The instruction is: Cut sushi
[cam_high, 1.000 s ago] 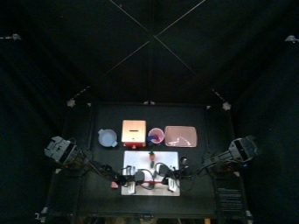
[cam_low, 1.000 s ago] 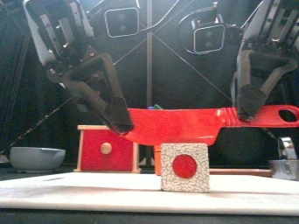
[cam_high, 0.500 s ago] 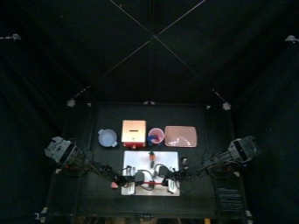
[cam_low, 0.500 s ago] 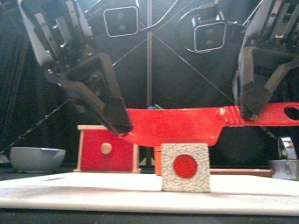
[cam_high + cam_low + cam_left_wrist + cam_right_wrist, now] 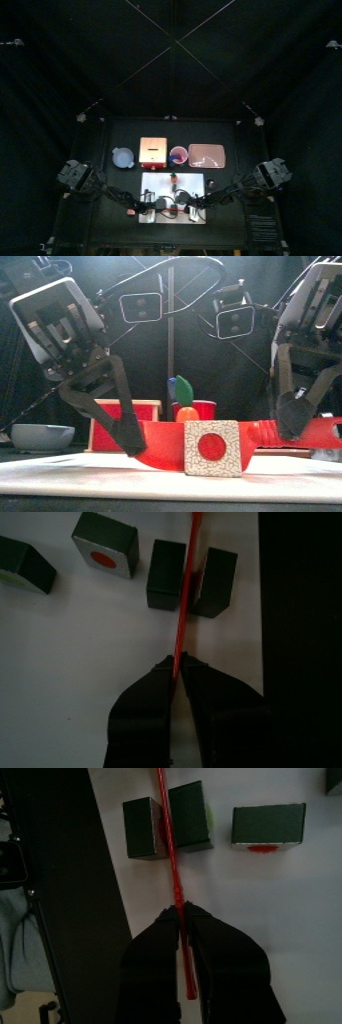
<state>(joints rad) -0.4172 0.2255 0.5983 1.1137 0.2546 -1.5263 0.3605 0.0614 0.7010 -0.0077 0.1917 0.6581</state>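
Both arms are gripping a red knife over the white cutting board. The left gripper is clenched on the blade's tip end, and the right gripper is clamping the handle end. The blade is sitting low, passing between two dark sushi pieces on the board. One of these pieces, with a red centre, is standing in front of the blade.

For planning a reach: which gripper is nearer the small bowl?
Left. The left gripper holds the red knife at the end toward the bowl; the right gripper holds its far end.
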